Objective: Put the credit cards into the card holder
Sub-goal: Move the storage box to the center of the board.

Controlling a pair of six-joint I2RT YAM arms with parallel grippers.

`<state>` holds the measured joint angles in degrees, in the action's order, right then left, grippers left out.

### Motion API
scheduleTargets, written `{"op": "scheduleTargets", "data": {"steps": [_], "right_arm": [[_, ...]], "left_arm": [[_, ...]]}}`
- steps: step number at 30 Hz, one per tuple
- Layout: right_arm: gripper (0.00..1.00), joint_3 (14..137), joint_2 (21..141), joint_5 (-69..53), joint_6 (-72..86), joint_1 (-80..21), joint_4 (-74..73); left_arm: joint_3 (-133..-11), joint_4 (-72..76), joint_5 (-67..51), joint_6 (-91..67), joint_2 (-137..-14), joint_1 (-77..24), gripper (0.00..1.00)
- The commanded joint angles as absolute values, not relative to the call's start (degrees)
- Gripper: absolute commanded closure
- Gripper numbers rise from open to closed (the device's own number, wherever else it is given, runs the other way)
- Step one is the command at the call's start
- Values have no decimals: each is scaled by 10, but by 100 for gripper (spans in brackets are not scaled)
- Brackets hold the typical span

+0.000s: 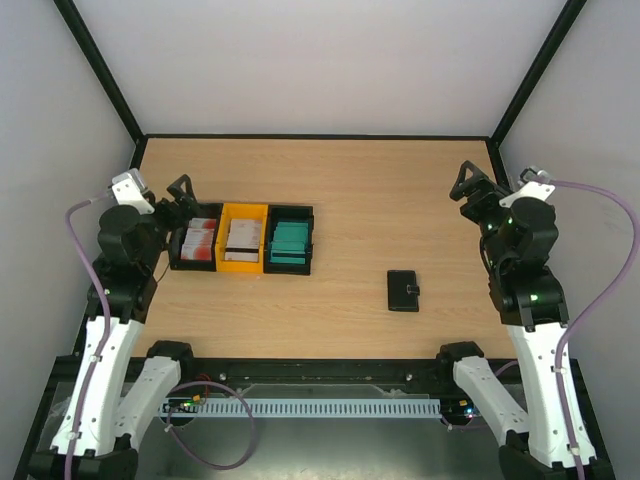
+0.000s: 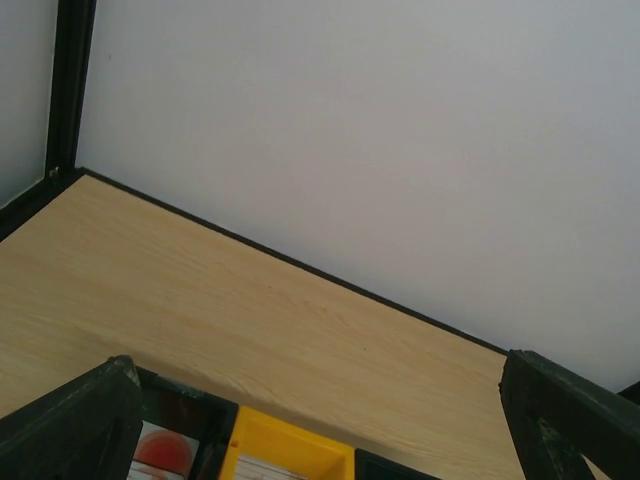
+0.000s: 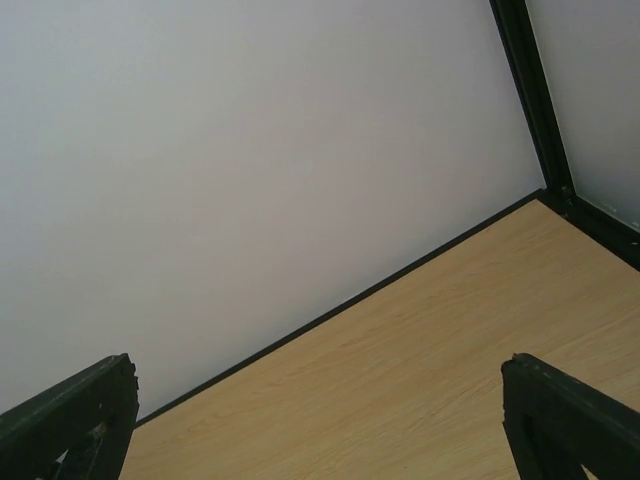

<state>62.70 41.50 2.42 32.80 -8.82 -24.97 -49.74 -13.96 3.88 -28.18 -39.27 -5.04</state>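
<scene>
Nothing is started, I judge: left hand [image 1: 180, 192] and right hand [image 1: 466, 184] hang wide open and empty, the credit cards [image 1: 290, 240] lie in bins [image 1: 244, 266] beside the left one, and the card holder [image 1: 403, 290], seemingly shut, on the tabletop [image 1: 400, 200] needs opening first.

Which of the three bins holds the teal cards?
The black bin at the right end of the row, beside the yellow bin.

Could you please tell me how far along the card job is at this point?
Nothing looks done: the small black folding card holder lies closed, by itself. Nothing is in hand: the left gripper and right gripper are open and empty. Everything is left: the teal plastic cards, red-and-white cards and white striped cards sit in the row of small plastic bins.
</scene>
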Motion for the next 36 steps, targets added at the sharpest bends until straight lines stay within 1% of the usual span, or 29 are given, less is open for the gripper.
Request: {"op": "scheduleTargets", "data": {"steps": [1, 4, 9, 11, 15, 17, 21, 24, 26, 28, 33, 36], "right_arm": [[3, 618, 416, -55, 334, -58, -245], [2, 598, 411, -80, 344, -46, -229], [2, 555, 424, -163, 355, -36, -193], [2, 530, 430, -187, 372, -34, -171], [2, 475, 455, -248, 400, -32, -112], [2, 451, 472, -275, 412, -33, -85], [2, 417, 510, -282, 418, -55, -63], [1, 412, 538, -232, 412, -96, -76], [0, 408, 556, -213, 410, -116, -83], [1, 397, 571, -198, 412, -127, -84], [3, 377, 598, -153, 409, -147, -100], [5, 364, 599, -110, 412, -151, -109]], "left_arm": [[-476, -84, -4, -299, -400, -21, 1], [-460, -75, -19, -308, -406, -9, 1], [-434, -58, -55, -327, -413, 2, 0], [-423, -43, -97, -315, -417, 8, 0], [-419, -38, -232, -292, -445, 9, 0], [-421, -59, -262, -284, -460, -6, 0], [-418, -116, -228, -267, -480, -89, 0], [-415, -167, -159, -270, -503, -177, 3], [-411, -204, -108, -286, -529, -231, 8], [-402, -234, -78, -308, -559, -277, 16], [-368, -247, -64, -358, -610, -384, 41], [-349, -233, -64, -373, -636, -424, 49]]}}
